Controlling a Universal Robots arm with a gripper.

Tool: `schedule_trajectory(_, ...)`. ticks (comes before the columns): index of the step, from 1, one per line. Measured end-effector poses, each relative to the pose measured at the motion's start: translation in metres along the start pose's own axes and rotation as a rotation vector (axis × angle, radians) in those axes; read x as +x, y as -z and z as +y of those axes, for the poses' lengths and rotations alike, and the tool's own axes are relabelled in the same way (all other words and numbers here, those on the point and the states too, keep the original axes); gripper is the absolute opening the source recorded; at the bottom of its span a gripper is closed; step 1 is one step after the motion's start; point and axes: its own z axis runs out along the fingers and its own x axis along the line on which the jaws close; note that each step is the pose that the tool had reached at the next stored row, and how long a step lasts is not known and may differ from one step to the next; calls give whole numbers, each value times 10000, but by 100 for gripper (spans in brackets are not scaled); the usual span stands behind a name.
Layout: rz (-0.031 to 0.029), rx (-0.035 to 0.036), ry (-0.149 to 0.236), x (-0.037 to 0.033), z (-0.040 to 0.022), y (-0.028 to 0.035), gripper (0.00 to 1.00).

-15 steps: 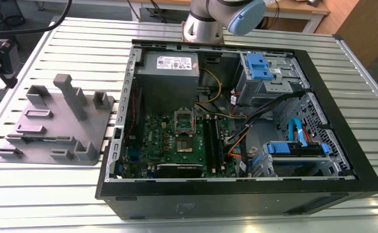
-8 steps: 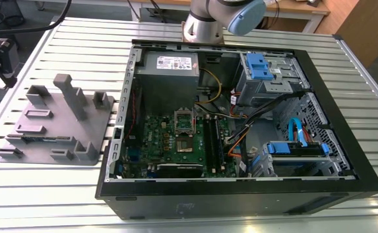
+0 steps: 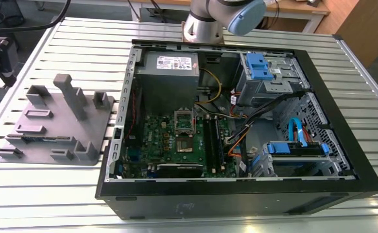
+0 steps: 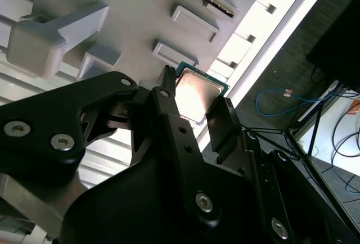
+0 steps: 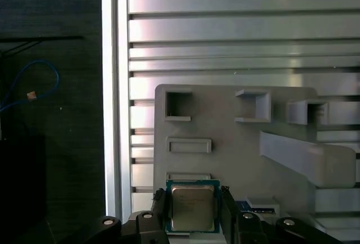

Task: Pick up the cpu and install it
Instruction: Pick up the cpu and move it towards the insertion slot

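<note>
**A Grey Holder and an Open Computer**

A silver table [image 3: 78,39] made of long slats carries two big things. Toward the exterior view's left sits a grey plastic holder [image 3: 98,124] with blocks and posts sticking up. Beside it, toward the exterior view's right, lies an open black computer case [image 3: 241,187]. Inside are a green board [image 3: 169,141], a silver box [image 3: 169,65], blue brackets [image 3: 257,65] and many wires [image 3: 254,116].
</note>
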Motion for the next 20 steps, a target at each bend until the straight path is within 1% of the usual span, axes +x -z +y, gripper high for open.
schedule_trajectory(1, 1, 0, 0, 0, 0, 13, 47)
schedule_trajectory(12, 0, -5, 1, 1, 1, 48, 47)
schedule_trajectory(20, 1, -25, 0, 2, 2, 120, 47)
